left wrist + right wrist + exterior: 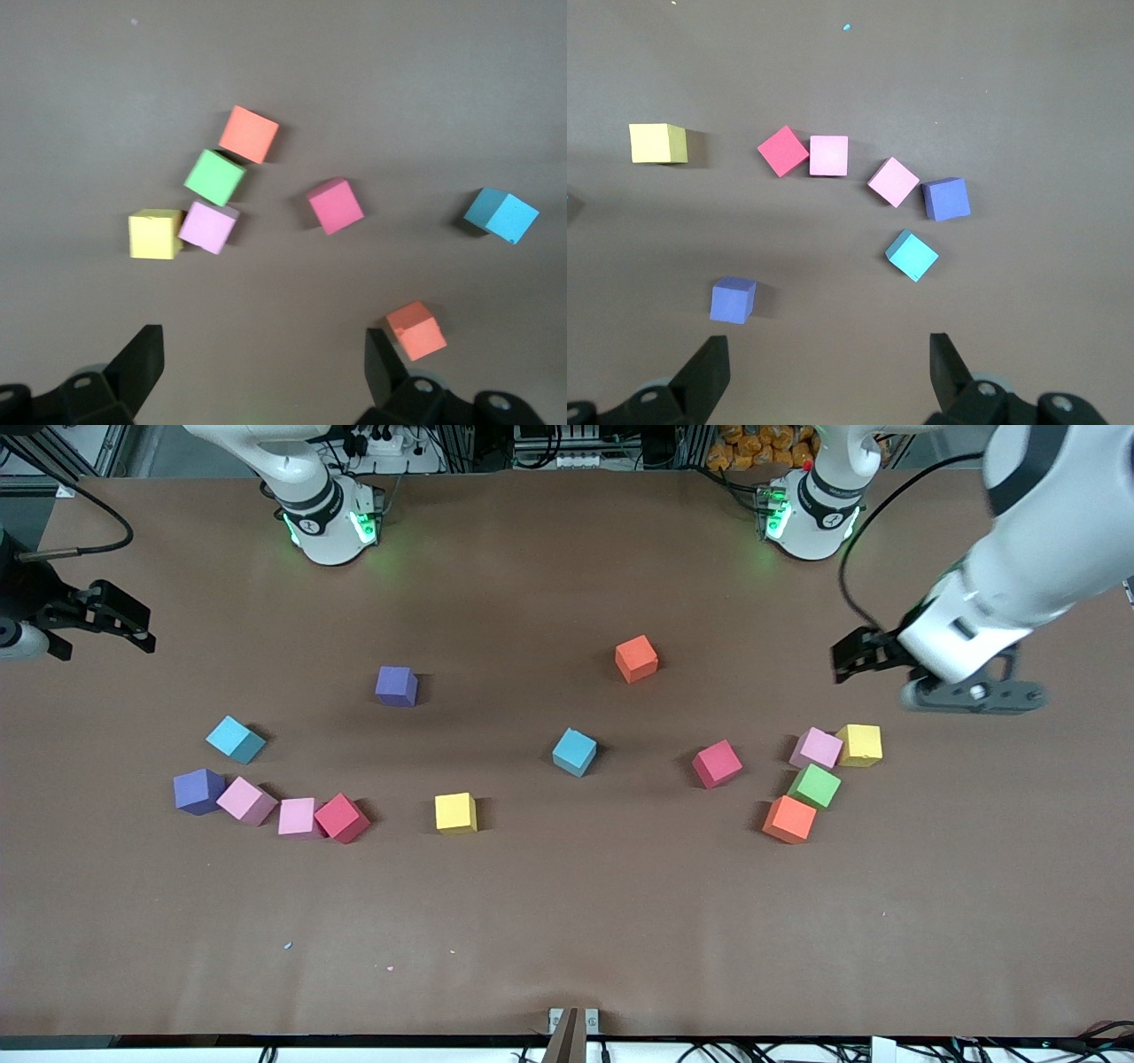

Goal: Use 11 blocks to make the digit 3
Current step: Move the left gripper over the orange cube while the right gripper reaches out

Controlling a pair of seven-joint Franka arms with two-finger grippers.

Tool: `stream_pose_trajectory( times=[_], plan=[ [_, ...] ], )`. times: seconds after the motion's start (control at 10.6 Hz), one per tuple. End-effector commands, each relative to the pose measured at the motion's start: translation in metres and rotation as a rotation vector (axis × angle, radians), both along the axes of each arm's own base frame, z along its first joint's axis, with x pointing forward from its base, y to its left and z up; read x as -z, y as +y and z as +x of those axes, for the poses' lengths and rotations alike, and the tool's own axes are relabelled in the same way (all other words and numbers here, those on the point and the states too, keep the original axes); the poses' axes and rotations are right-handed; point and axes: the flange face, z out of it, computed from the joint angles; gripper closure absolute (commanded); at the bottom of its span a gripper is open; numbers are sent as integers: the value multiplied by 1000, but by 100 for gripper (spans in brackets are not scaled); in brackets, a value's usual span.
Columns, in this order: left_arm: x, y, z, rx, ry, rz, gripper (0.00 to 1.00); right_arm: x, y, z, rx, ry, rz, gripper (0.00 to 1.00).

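L claw [855, 657] open (aloft) | R claw [120, 624] open | blocks [456, 812] scattered

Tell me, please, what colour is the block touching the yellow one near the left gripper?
Pink, clearest in the left wrist view.

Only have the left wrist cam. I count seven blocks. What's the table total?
Observer: Fourteen in the front view. The other seven lie toward the right arm's end, starting at a lone yellow block.
Operator: Any of the 3 built?
Observer: No. The closest thing is a loose curved row there: purple block, two pink blocks, red block.
Operator: Right tool?
Observer: The right tool is open and empty, over bare table at the right arm's end. The left tool hangs open and empty too.
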Motion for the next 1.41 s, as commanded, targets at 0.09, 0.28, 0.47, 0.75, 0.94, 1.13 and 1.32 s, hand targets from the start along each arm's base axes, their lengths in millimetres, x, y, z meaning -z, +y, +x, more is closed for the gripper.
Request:
stream_pose_trajectory(
  times=[0.09,0.28,0.47,0.75,0.94,1.13,1.32],
  plan=[
    [41,-69,-22,-176,-7,-14,0,-4,-2,2,15,7,-15,0],
    [85,-100,-40,-207,0,-5,0,-2,-2,2,13,12,-12,0],
    [124,-132,-65,-262,6,5,0,3,1,6,17,21,-11,0],
    [174,-181,-90,-342,43,19,0,23,16,17,-12,50,-1,0],
    [208,-201,-105,-385,40,49,0,32,23,21,-32,60,7,0],
    [244,-210,-133,-372,34,54,0,78,33,55,-28,69,76,0],
    [274,-212,-157,-365,26,46,0,124,30,82,-23,83,71,0]
  ],
)
